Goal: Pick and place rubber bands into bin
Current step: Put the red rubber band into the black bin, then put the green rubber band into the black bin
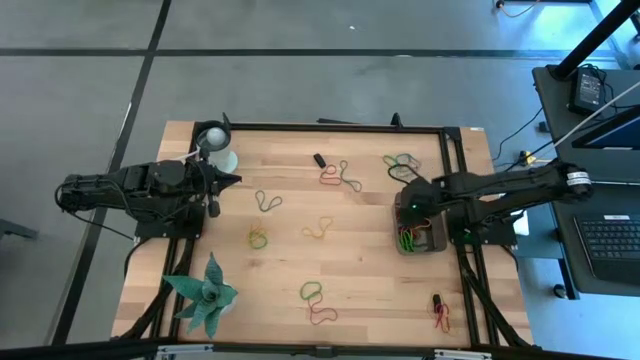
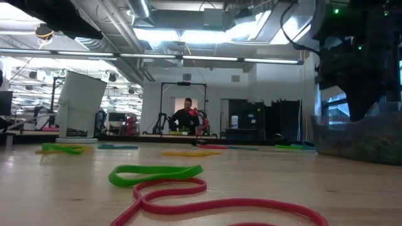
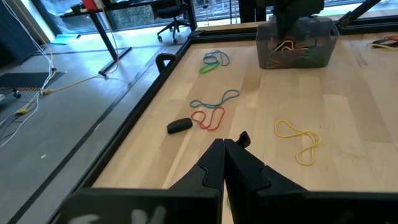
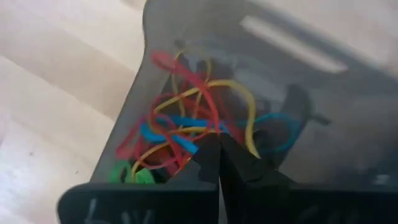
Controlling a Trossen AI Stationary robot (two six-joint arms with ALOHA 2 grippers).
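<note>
My left gripper (image 1: 232,181) waits pinched shut and empty by the white cup (image 1: 218,146). Thin rubber bands (image 1: 263,201) lie scattered across the wooden table (image 1: 290,255). The right wrist view shows the bin's (image 4: 323,93) tangled loops, directly under my right gripper (image 4: 217,144), closed, holding nothing.

From overhead, my right arm covers part of the bin (image 1: 421,238), hiding the right tool. In the low view the bin (image 2: 358,137) is cut off at the right edge, its contents a blur. The far person (image 2: 186,116) is too small to make out.
</note>
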